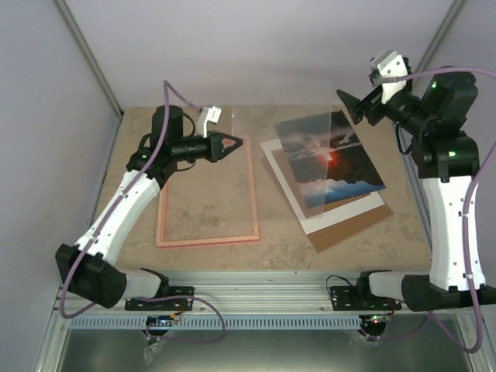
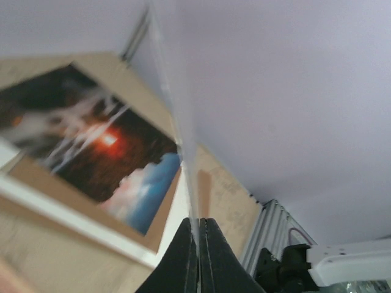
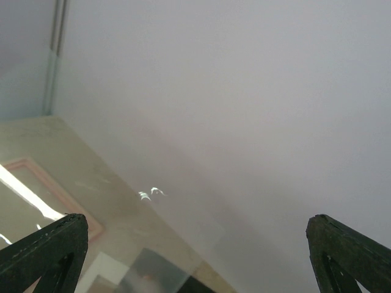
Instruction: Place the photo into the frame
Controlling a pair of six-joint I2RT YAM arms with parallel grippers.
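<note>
The photo, a red sun glow in dark clouds, lies face up at the right on a white mat. The pink frame lies flat and empty on the table at the left. My left gripper hovers over the frame's far right corner, shut on the edge of a clear pane that stands up over the photo's left end. In the left wrist view the fingers pinch that thin pane, with the photo behind it. My right gripper is raised at the far right, open and holding nothing.
A white mat sheet lies under the photo, on a brown backing board. Grey walls close in the table on three sides. The arm bases stand on the rail at the near edge. The right wrist view shows the frame's corner low on the left.
</note>
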